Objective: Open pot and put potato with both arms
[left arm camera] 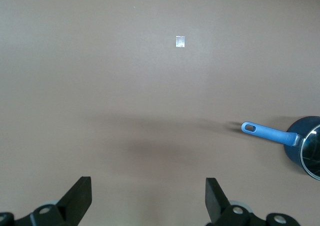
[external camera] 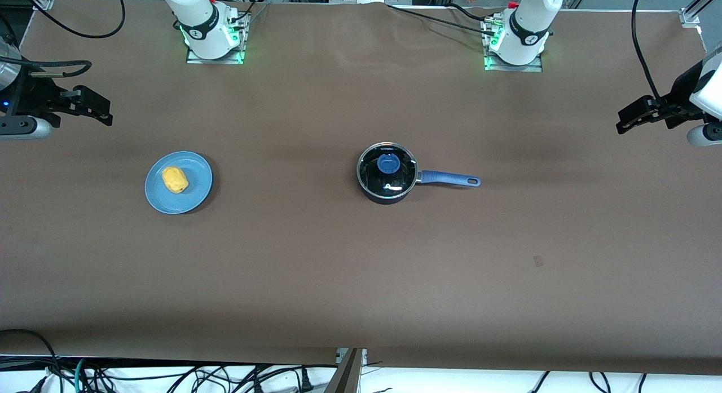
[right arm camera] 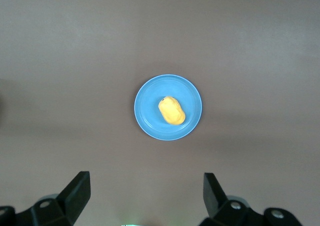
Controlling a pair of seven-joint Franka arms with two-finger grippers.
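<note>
The black pot (external camera: 387,181) stands near the middle of the table, its clear glass lid with the blue knob (external camera: 388,163) on it and its blue handle (external camera: 448,179) pointing toward the left arm's end. Its edge also shows in the left wrist view (left arm camera: 307,148). The yellow potato (external camera: 175,180) lies on a light-blue plate (external camera: 197,179) toward the right arm's end, and also shows in the right wrist view (right arm camera: 171,110). My left gripper (external camera: 634,118) (left arm camera: 148,198) is open and empty over bare table. My right gripper (external camera: 93,108) (right arm camera: 145,193) is open and empty, raised beside the plate (right arm camera: 150,110).
A small patch of tape (external camera: 538,261) lies on the brown table nearer the front camera than the handle, and shows in the left wrist view (left arm camera: 180,41). The arm bases (external camera: 214,40) (external camera: 513,49) stand along the table's edge farthest from the front camera. Cables hang along its near edge.
</note>
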